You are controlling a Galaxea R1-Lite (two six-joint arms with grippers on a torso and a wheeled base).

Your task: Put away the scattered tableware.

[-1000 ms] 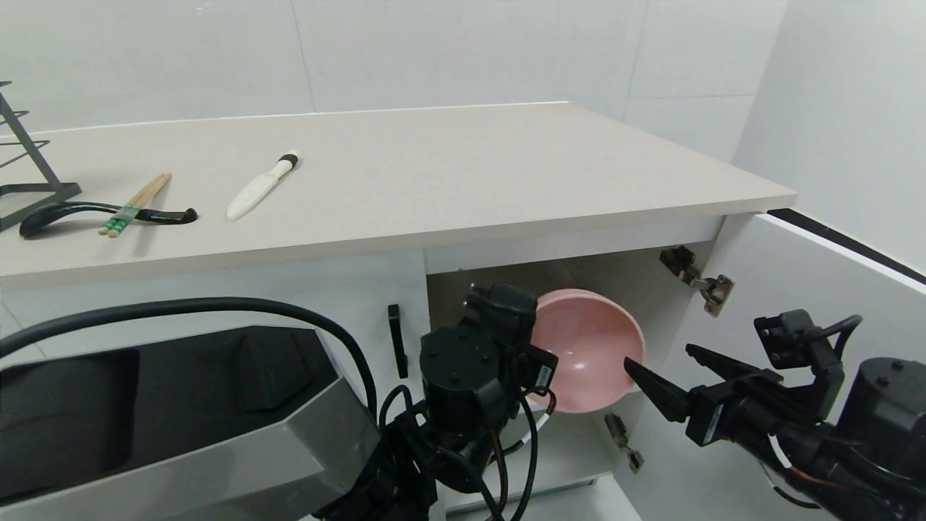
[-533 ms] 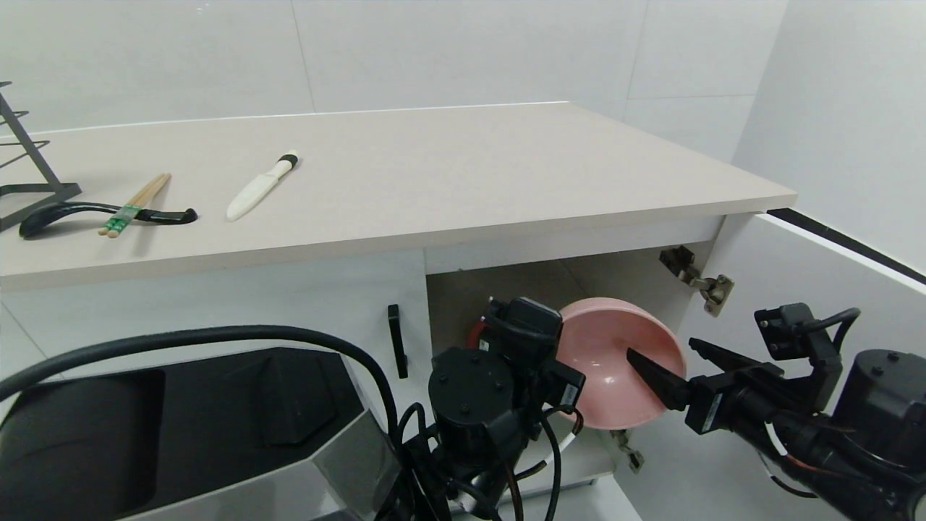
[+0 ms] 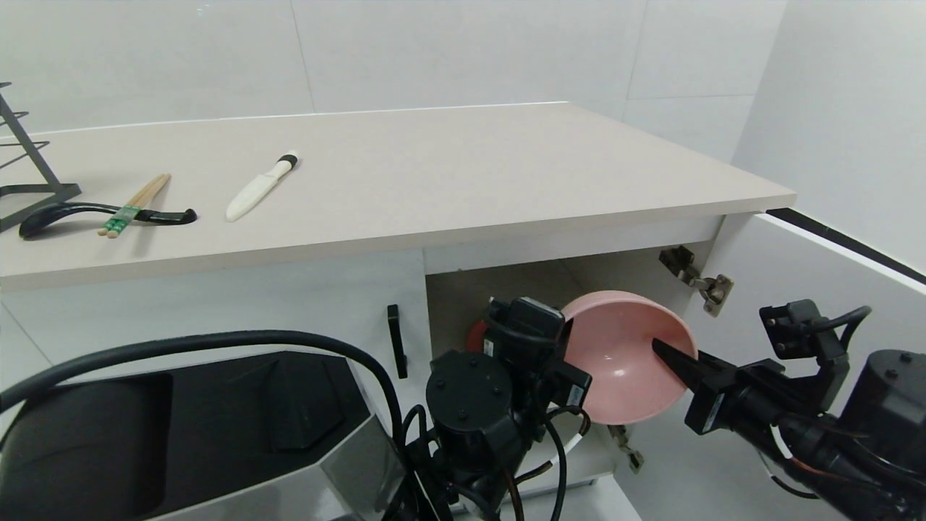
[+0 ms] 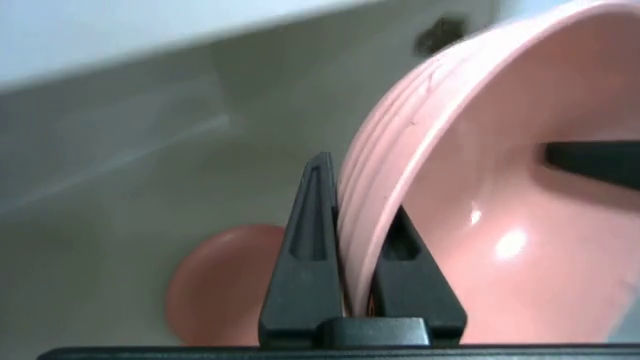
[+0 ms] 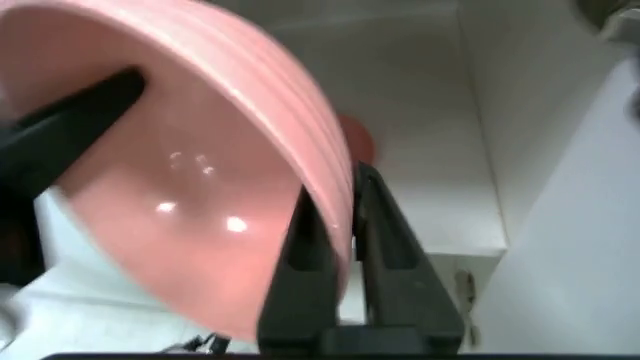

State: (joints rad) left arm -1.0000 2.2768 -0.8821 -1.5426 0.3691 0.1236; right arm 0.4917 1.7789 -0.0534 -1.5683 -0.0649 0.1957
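Observation:
A pink bowl (image 3: pixel 622 362) hangs tilted in the open cabinet mouth below the countertop (image 3: pixel 434 174). My left gripper (image 4: pixel 355 210) is shut on the bowl's left rim (image 4: pixel 500 200), one finger inside and one outside. My right gripper (image 3: pixel 669 351) comes from the right and straddles the opposite rim. In the right wrist view my right gripper (image 5: pixel 335 200) pinches the bowl's wall (image 5: pixel 200 200). On the counter's left lie a white knife (image 3: pixel 260 187), wooden chopsticks (image 3: pixel 135 204) and a black spoon (image 3: pixel 101 212).
A red dish (image 4: pixel 215 285) lies on the cabinet shelf behind the bowl. The cabinet door (image 3: pixel 796 275) stands open at the right, with hinges (image 3: pixel 698 278) on the frame. A dark wire rack (image 3: pixel 29 166) stands at the counter's far left. A black handle (image 3: pixel 394 340) marks the shut door.
The bowl has shifted to the right with my left gripper. My right gripper, open a second ago, has moved onto the bowl's right rim and shut on it.

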